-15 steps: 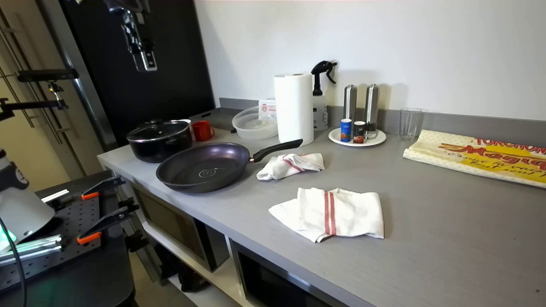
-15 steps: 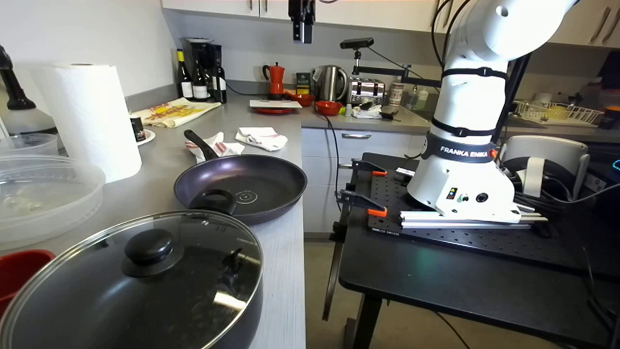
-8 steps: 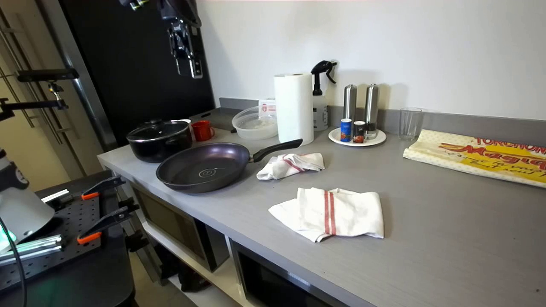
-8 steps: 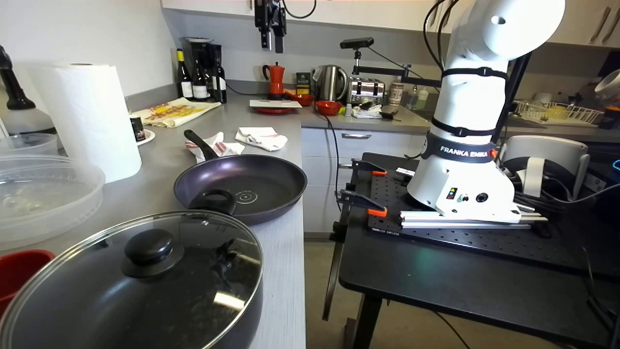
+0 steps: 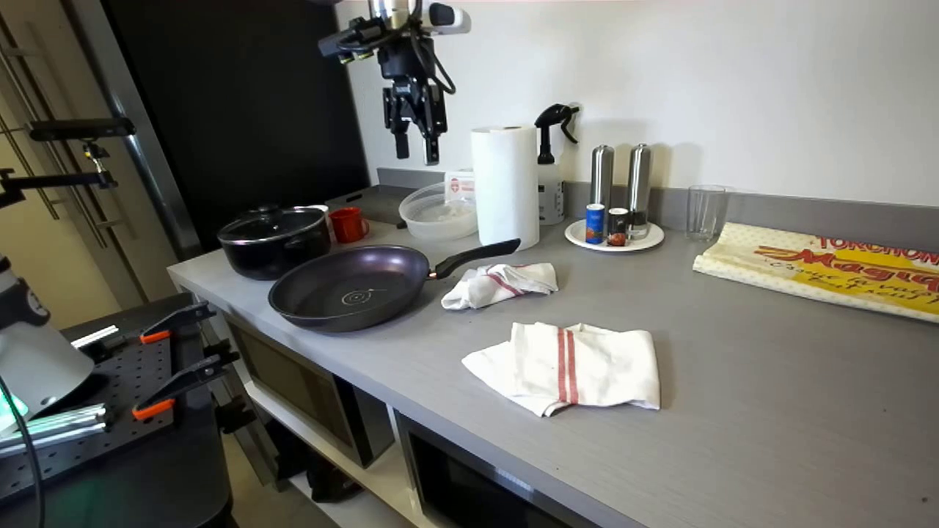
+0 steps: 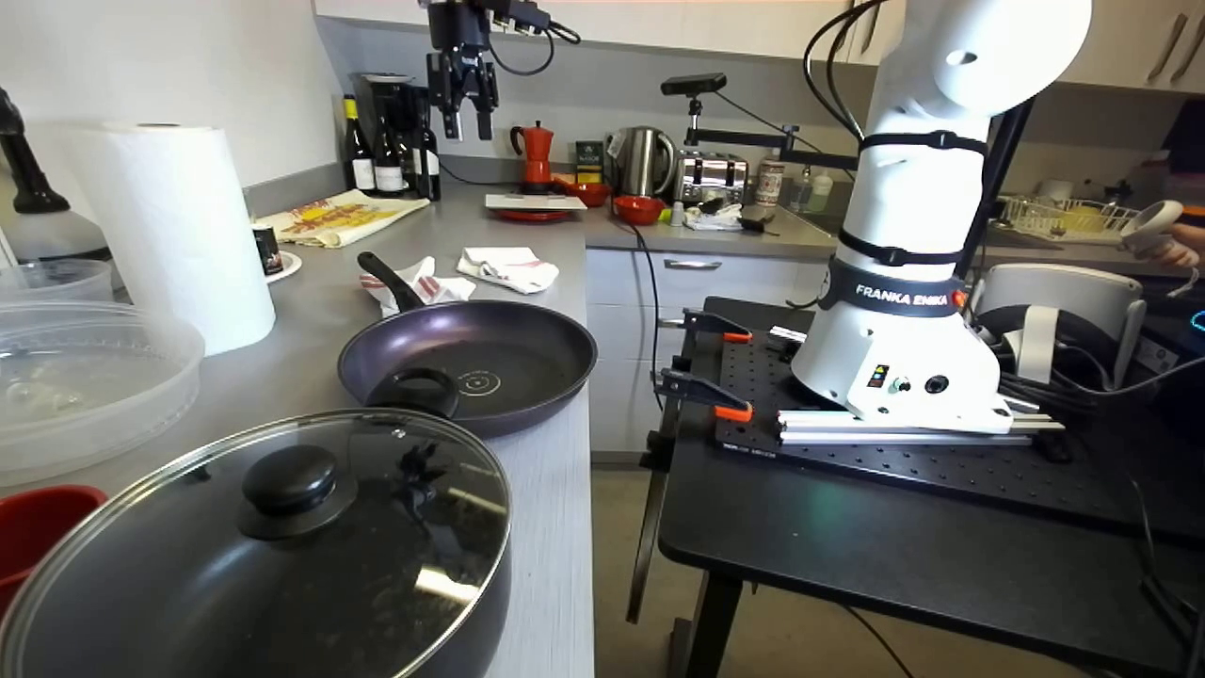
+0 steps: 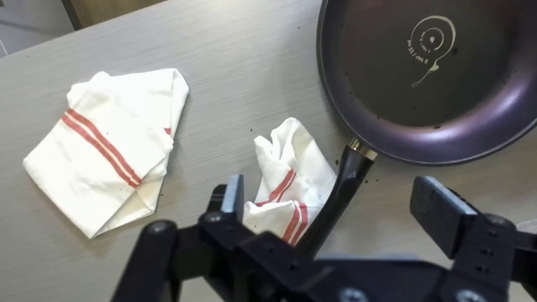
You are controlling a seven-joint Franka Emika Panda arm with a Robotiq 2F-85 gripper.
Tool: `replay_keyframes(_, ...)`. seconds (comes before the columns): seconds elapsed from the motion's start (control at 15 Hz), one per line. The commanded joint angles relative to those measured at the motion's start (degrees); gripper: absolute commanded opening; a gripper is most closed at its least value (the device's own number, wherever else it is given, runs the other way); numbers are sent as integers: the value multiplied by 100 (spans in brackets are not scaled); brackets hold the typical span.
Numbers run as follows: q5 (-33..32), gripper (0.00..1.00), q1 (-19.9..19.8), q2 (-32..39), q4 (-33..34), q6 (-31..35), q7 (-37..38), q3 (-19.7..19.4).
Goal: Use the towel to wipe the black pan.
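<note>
Sitting on the counter [image 5: 733,411], the black pan [image 5: 352,293] is the biggest thing in this job, and I'd guess it light enough to skid or swing if rubbed hard across its slick-looking inside. Well apart from the pan's rim, the folded towel [image 7: 105,151] lies fairly flat; it should be soft, light and hard to hurt, best pinched at a raised fold, since a flat layer would likely slip away. Nearer, just beside the pan and right by its handle [image 7: 340,195] (whether touching it, I can't tell), the crumpled towel [image 7: 289,180] stands up in peaks that look easier to nip; I'd take a peak turned away from the handle, which could get in the way. Hanging high above the pan, toward its handle side, the gripper [image 5: 417,152] points more or less straight down. Its jaws are spread wide with nothing between them, and the fingertips [image 7: 440,214] touch neither the pan nor either towel.
</note>
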Motion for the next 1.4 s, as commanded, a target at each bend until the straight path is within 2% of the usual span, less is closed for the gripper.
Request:
replay_keyframes(0.0,347,100,-219,976,1001,-4,-146,197)
replay_keyframes(0.4,528,100,-382,2067,1926,86,13,470)
replay_keyframes(0.67,483,100,-463,2653,2391,128,161,506)
replay_keyframes(1.33,608,100,-817,3540,2958,126,302,579)
